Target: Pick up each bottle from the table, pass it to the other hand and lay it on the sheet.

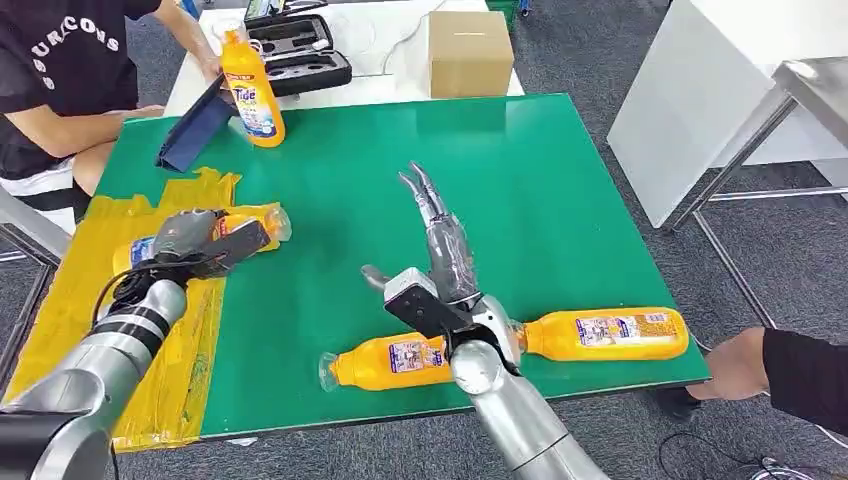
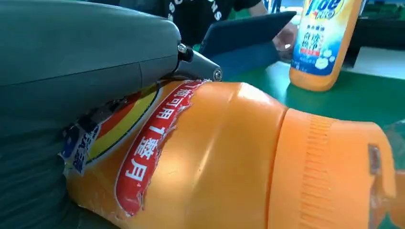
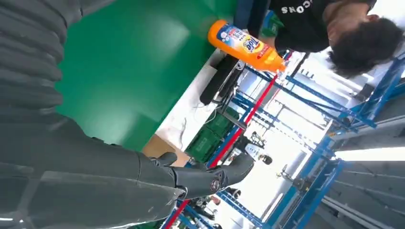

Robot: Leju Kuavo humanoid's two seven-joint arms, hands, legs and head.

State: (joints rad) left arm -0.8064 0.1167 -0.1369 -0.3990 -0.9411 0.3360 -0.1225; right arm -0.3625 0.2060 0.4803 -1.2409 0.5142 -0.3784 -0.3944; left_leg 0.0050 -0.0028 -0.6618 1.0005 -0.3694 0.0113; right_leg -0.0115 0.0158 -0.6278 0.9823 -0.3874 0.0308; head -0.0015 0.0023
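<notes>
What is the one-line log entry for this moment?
left hand: holds bottle over sheet | right hand: open, empty

Flat table mat (image 1: pixel 560 200): plain green. Crinkled plastic sheet (image 1: pixel 60 300): yellow. Plastic detergent bottle in left hand (image 2: pixel 224 162): orange, ribbed orange cap, red label band with white characters, yellow and blue label patches. Two lying bottles near front edge (image 1: pixel 385 362) (image 1: pixel 610 334): orange, white-blue labels. Standing bottle at far end (image 1: pixel 252 90): orange, blue-white label. Left hand (image 1: pixel 205 242): grey, dark fingers. Right hand (image 1: pixel 440 260): grey-silver. Cardboard box (image 1: pixel 470 52): brown. Folded tablet cover (image 1: pixel 195 130): dark blue. Person's shirt (image 1: pixel 55 60): black, white lettering.
</notes>
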